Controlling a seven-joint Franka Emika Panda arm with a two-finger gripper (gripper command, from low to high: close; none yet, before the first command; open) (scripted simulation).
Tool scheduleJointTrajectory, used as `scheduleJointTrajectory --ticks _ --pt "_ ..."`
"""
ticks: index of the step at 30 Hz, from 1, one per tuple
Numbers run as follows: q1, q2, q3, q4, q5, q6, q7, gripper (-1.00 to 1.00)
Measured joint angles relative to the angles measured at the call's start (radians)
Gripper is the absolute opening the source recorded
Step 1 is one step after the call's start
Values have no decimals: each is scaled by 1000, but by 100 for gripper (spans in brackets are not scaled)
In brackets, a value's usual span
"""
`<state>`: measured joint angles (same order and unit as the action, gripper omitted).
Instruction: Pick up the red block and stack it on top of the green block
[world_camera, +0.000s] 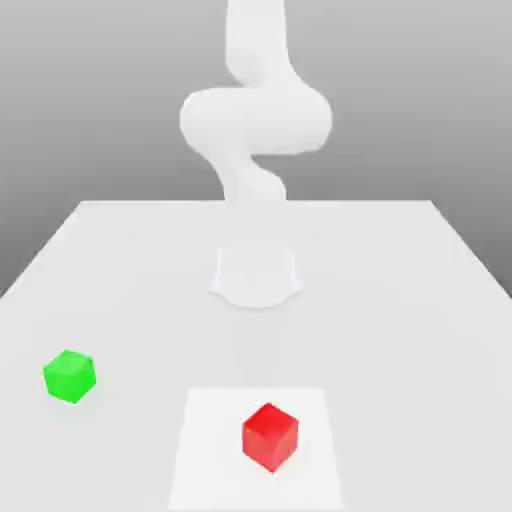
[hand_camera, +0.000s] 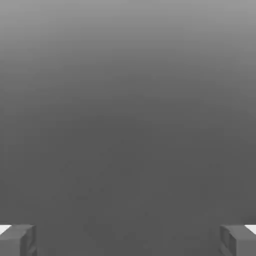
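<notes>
A red block (world_camera: 270, 437) sits on a paler square patch of the table near the front edge, a little toward the exterior view's right of centre. A green block (world_camera: 70, 376) rests on the table at the exterior view's left, apart from the red one. The white arm (world_camera: 256, 125) rises from its base at the back middle of the table, far from both blocks. In the hand view my gripper (hand_camera: 128, 240) is open: two grey fingertips (hand_camera: 17, 240) stand far apart at the frame's edges with nothing between them, against a plain grey background.
The white table (world_camera: 400, 300) spans the scene, with its edges running diagonally at both sides. The round arm base (world_camera: 256, 278) sits at the back middle. A paler square patch (world_camera: 210, 460) marks the front centre.
</notes>
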<state>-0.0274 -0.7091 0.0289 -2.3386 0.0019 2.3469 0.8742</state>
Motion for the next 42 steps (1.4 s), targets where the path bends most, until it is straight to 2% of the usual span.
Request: scheduleJointTrajectory --ticks 16,21,27,28,35,40,42 --pt "-120 587 144 -248 -38 302 514 0" --pt "-113 767 144 -321 -44 397 663 0" --pt "-62 985 76 -305 -128 570 750 0" --pt "-55 1004 68 -302 -136 586 756 -100" --pt "-57 1000 70 -303 -135 584 756 -100" --pt "-83 841 113 -327 -56 451 698 -100" --pt "-121 791 84 -338 -39 412 691 -100"
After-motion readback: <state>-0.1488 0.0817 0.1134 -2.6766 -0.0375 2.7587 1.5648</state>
